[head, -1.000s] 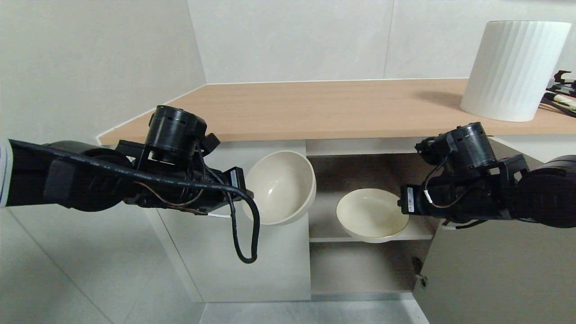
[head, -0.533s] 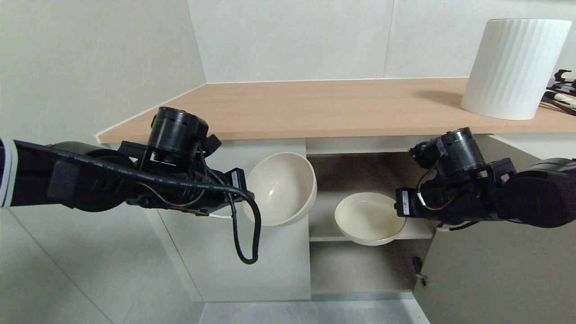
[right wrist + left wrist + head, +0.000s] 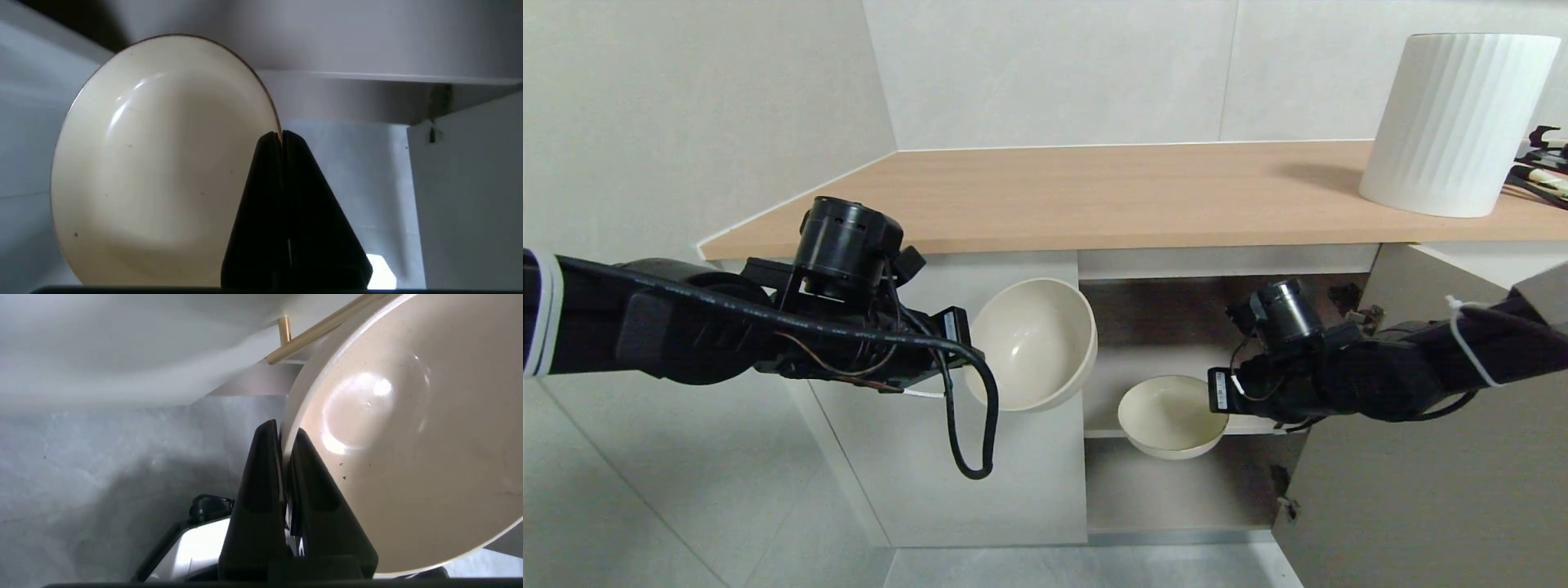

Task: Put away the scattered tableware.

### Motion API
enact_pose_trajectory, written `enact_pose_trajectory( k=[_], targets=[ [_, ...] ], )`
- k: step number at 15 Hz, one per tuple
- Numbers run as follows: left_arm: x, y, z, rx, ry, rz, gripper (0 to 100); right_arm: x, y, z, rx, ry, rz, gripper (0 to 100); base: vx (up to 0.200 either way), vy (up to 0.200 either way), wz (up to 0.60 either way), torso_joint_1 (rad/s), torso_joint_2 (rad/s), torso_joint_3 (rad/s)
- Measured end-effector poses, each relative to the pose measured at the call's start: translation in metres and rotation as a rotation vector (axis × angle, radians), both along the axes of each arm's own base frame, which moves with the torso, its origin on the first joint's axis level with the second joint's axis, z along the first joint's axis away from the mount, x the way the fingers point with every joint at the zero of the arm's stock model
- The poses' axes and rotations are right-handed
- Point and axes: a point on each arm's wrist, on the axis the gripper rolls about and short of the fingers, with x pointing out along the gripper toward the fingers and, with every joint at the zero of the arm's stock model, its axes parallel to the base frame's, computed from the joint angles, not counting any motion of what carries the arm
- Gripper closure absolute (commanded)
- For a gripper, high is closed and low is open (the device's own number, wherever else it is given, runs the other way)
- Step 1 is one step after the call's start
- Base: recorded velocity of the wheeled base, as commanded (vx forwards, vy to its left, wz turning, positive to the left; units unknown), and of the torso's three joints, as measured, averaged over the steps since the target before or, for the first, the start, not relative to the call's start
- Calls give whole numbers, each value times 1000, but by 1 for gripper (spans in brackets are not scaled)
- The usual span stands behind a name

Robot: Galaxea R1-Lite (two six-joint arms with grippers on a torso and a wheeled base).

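My left gripper (image 3: 968,359) is shut on the rim of a deep cream bowl (image 3: 1033,343), held tilted in the air in front of the closed left cabinet door; in the left wrist view its fingers (image 3: 282,469) pinch the bowl (image 3: 400,433) at its edge. Lower and to the right, my right gripper (image 3: 1217,392) is shut on the rim of a shallow cream dish (image 3: 1168,415), which hangs at the front edge of the open cabinet's shelf (image 3: 1258,425). The right wrist view has the dish (image 3: 163,155) clamped at its rim.
A wooden countertop (image 3: 1111,196) runs above the cabinet, with a tall white ribbed container (image 3: 1454,122) at its right end and dark utensils (image 3: 1539,167) beside it. The right cabinet door (image 3: 1421,490) stands open. A lower compartment (image 3: 1168,490) lies beneath the shelf.
My right arm has dropped lower and reached forward and left, carrying the shallow dish down toward the shelf's front edge. The left arm and its bowl have stayed put.
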Motion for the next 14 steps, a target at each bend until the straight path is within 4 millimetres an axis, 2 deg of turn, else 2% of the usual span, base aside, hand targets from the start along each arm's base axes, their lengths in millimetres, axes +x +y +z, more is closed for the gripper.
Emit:
enact_pose_trajectory(
  k=[3,7,10,14],
  targets=[
    [0,0,0,0,-1,1,100,24,4,-29,19,-4,-54,100,0,0,0,0,0,0],
    [0,0,1,-1,-1,2,100,50,-3,-70,-20,20,-142,100,0,0,0,0,0,0],
    [0,0,1,0,-2,2,100,67,-9,-90,-39,16,-197,100,0,0,0,0,0,0],
    [0,0,0,0,-2,0,100,84,-16,-104,-49,-6,-289,100,0,0,0,0,0,0]
  ],
)
